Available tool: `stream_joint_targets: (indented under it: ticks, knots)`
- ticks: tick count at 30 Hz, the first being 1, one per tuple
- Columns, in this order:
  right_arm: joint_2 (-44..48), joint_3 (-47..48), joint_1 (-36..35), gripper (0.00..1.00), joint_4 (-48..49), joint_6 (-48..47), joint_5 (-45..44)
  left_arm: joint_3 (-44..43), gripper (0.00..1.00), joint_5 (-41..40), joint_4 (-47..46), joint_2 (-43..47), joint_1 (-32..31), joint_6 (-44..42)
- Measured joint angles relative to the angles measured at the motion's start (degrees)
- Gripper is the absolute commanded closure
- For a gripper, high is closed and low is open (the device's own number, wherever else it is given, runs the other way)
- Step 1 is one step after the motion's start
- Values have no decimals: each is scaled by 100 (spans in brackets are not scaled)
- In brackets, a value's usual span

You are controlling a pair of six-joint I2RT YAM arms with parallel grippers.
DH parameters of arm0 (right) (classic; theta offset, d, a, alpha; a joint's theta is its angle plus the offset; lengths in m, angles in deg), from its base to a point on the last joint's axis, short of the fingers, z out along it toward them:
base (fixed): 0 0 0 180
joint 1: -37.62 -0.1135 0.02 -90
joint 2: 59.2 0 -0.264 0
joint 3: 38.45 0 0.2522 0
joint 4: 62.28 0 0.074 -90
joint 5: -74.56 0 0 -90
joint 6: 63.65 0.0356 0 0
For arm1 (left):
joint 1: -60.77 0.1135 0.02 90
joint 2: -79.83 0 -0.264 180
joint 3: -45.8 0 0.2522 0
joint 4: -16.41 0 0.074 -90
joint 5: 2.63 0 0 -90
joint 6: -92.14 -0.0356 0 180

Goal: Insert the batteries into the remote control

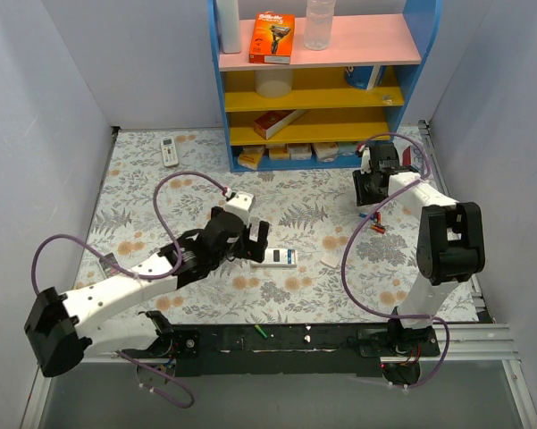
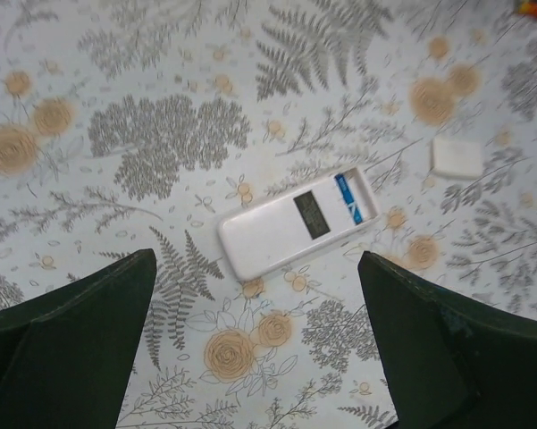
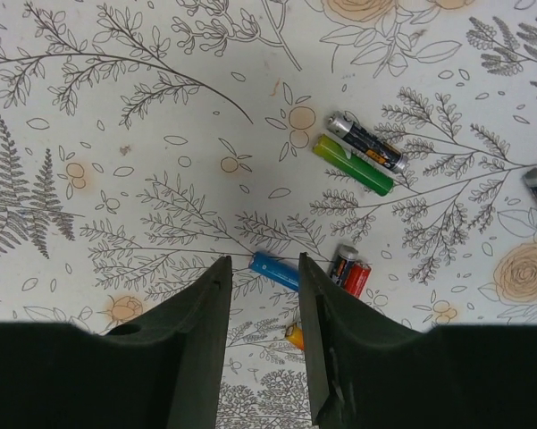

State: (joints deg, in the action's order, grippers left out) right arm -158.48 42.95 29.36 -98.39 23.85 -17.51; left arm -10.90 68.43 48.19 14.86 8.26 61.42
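While left gripper (image 2: 257, 259) gapes empty over remote control (image 2: 295, 223), right gripper (image 3: 264, 261) half-open, empty; box (image 1: 272, 37) reads Gillette.

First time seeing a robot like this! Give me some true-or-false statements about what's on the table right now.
1. The remote control lies back up, its battery recess uncovered. True.
2. The left gripper is clamped on the remote. False: it's open above it, holding nothing.
3. Loose batteries lie on the table below the right gripper. True.
4. The green battery stands upright. False: it lies flat beside a dark battery.
5. A small white piece lies on the table apart from the remote. True.
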Motion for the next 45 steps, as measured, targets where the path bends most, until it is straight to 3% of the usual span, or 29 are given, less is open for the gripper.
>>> stream_joint_targets:
  ticks: [5,11,29,33,37,45]
  knots:
    - [-420,343,0,59,-249,-417,144,-420,2,-160,105,855,35,-402]
    - [-588,444,0,59,-584,-728,306,-315,2,-586,-74,1373,66,-949]
    - [-815,448,37,61,-929,-1152,352,236,2,-2000,-120,920,72,-1390]
    - [-909,468,37,68,-909,-1178,356,240,2,-2111,-118,920,72,-1388]
    - [-909,468,37,90,-920,-1193,404,240,2,-2118,-118,916,72,-1388]
    - [-909,463,-46,94,-909,-979,647,240,2,-2118,-98,909,72,-1384]
